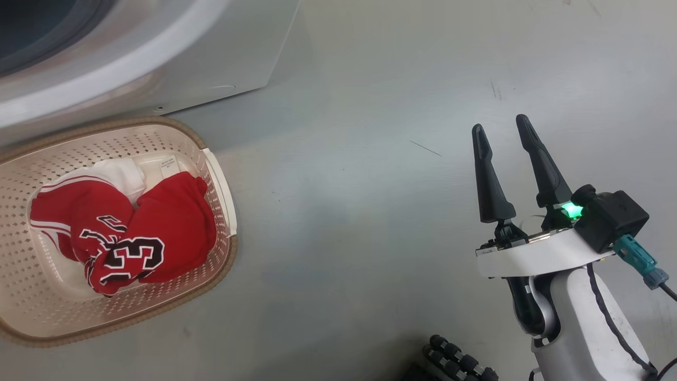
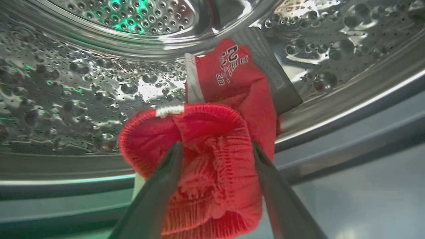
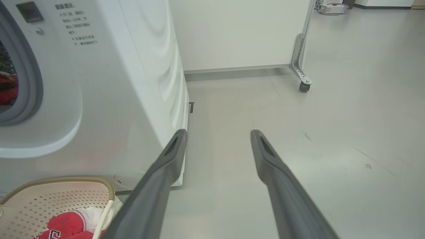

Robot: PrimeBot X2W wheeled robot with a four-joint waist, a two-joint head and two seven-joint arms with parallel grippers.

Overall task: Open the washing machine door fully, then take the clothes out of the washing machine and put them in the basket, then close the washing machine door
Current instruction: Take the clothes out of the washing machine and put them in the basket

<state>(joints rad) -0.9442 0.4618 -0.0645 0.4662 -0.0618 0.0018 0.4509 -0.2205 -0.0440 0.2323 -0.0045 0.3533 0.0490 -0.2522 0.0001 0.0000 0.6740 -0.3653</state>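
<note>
Clothes (image 1: pixel 174 222) lie in the basket (image 1: pixel 31 296) at the left of the head view. A red jersey (image 1: pixel 138 255) with a black-and-white 23 is bunched up with white trim in the basket's middle. The basket stands on the floor (image 1: pixel 370 222), just in front of the washing machine (image 1: pixel 158 58), whose white front shows at the upper left corner.

Inside the machine's steel drum (image 2: pixel 83 99), the left wrist view shows another red garment (image 2: pixel 232 83) with white trim and printed lettering, lying on the drum's lower wall near the opening. The left gripper (image 2: pixel 215 144) has its jaws spread wide, one finger on each side of the garment's ribbed red band, and the cloth bulges between them.

Further right, well apart from the basket and the machine, the right gripper (image 1: pixel 500 122) hovers over the floor with its jaws apart. Its wrist view looks past the machine's side to a white panel (image 3: pixel 239 33) standing on a caster wheel (image 3: pixel 303 87).
</note>
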